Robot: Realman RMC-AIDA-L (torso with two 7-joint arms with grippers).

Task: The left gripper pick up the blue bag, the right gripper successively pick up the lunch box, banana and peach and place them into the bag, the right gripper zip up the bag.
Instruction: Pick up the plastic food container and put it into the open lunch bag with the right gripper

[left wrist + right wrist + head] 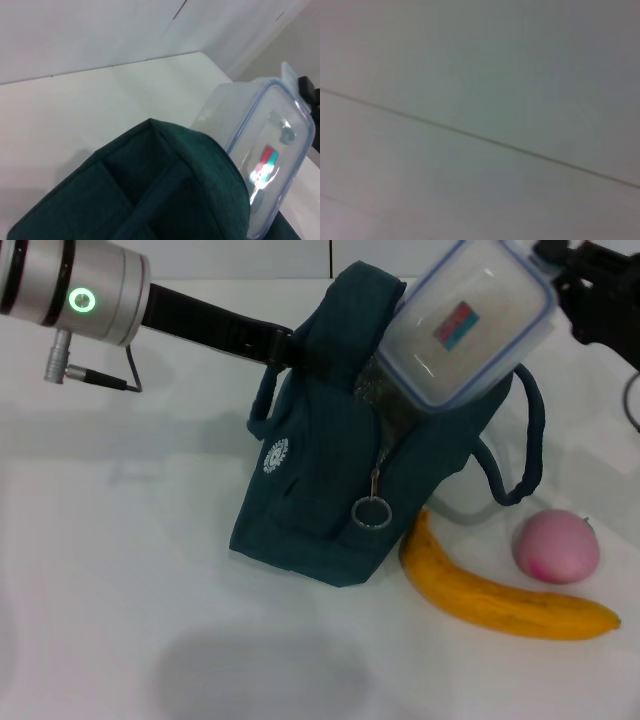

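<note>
Lunch box [468, 322] tilted, seemingly half-bagged

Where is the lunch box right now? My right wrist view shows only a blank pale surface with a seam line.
Observer: The lunch box is tilted at the open mouth of the blue bag, lower end inside, most of it out. The right gripper is at its upper corner.
Operator: Is the bag held?
Observer: Yes, the left gripper grips its top rim on the side away from the box.
Operator: And the fruit?
Observer: The banana and peach lie on the table beside the bag, on your right.
</note>
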